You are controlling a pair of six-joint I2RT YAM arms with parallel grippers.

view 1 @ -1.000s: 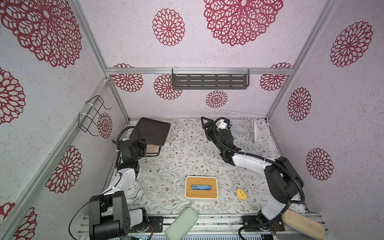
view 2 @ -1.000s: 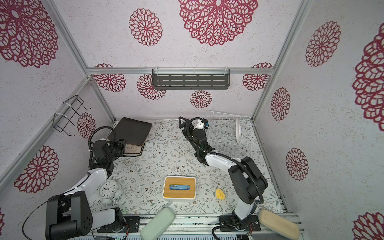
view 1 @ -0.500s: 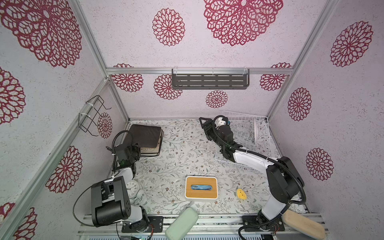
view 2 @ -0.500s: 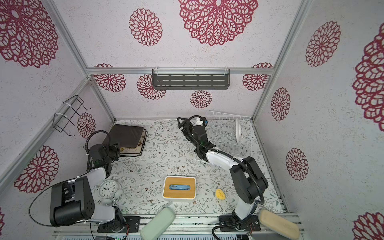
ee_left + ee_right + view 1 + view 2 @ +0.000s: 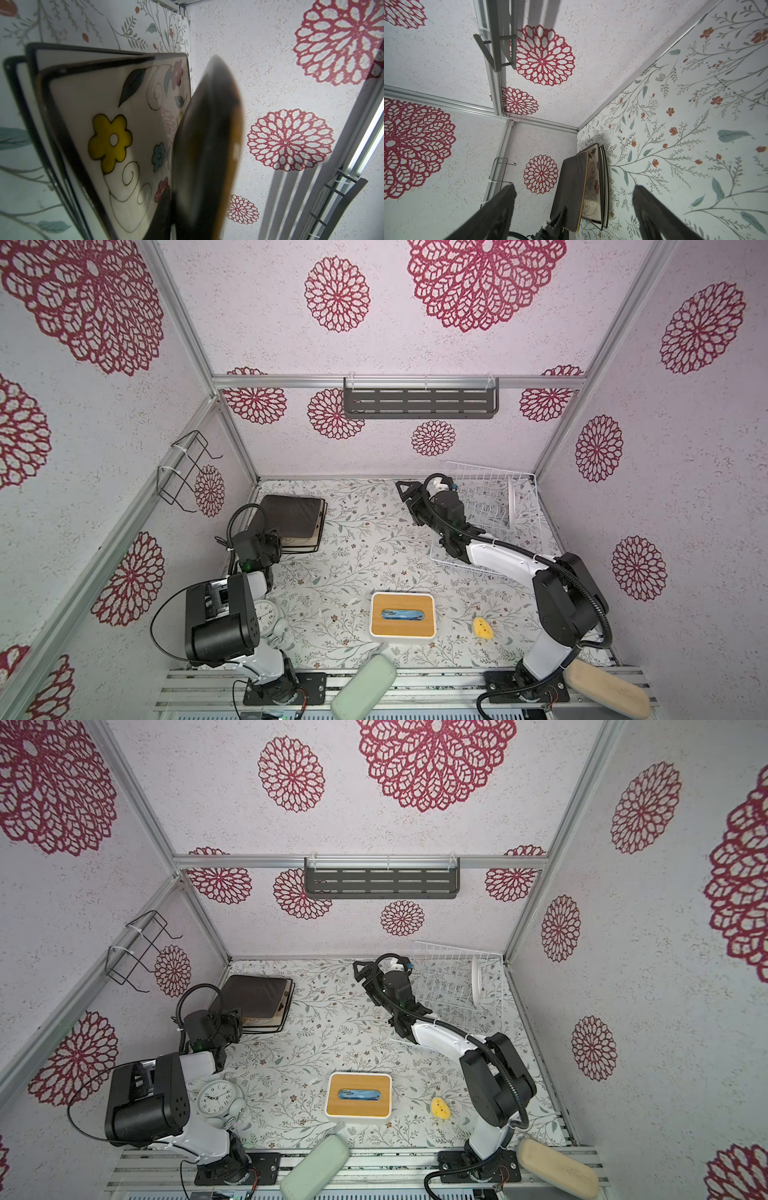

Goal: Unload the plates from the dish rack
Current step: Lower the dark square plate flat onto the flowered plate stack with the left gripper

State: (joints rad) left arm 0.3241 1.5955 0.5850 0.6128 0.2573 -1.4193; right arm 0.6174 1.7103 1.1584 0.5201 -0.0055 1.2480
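1. Bottom centre of both top views: box (image 5: 402, 616) with a bamboo top on the table (image 5: 357, 556). The clock (image 5: 214, 1096) sits at lower left, beside the left arm's base.
2. Left gripper (image 5: 277, 542), left of centre: its fingers are narrow, clamped on the near edge of the dark plate (image 5: 291, 510).
3. The dark plate lies tilted over the stack (image 5: 316, 526) at the left rear of the table. In the right wrist view its gripped edge stands clear of the floral plate (image 5: 592, 187) beneath, while their far edges come close together. Two more dark-rimmed plates show under the floral one.
4. Left wrist view: the dark plate (image 5: 207, 155) is edge-on and blurred, with the floral plate (image 5: 124, 124) just beside it.
5. Right gripper (image 5: 409, 502), upper centre-right: the fingers (image 5: 496, 212) are spread wide with nothing between them. It sits just left of the rack.
6. Rack (image 5: 490, 506), upper right of the table: a round plate (image 5: 512, 499) stands on edge near its right end.
7. Shelf (image 5: 419, 403), top centre, hangs on the far wall.
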